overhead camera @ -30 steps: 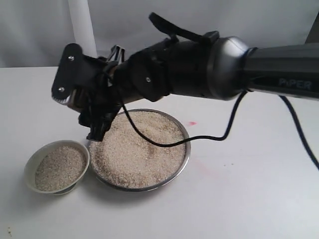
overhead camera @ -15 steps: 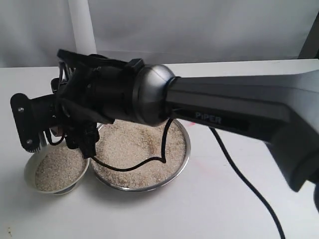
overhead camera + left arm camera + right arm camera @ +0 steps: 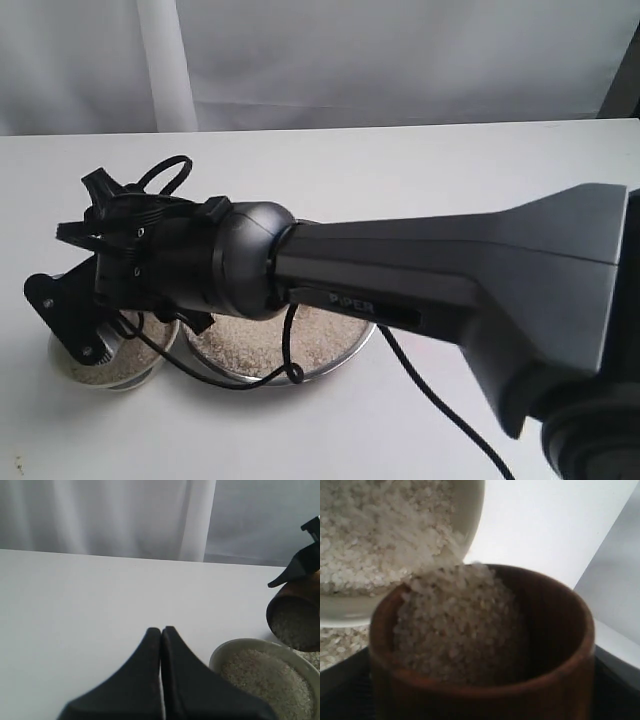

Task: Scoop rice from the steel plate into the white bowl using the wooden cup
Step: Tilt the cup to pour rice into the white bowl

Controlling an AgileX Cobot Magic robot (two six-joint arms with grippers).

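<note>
Your right fingers (image 3: 299,564) grip the wooden cup (image 3: 470,700). The cup is tilted, with its mouth toward the white bowl (image 3: 227,652) and just above the bowl's rim. It is partly full of rice (image 3: 455,625), and the grains at its lip are pouring into the bowl. Your right arm (image 3: 400,280) reaches across above the bowl and hides most of it in the exterior view. The steel plate (image 3: 350,357) sits just beside the bowl, with rice in it. Your left fingers (image 3: 145,680) are pressed together, holding nothing, near the bowl over bare table (image 3: 75,595).
</note>
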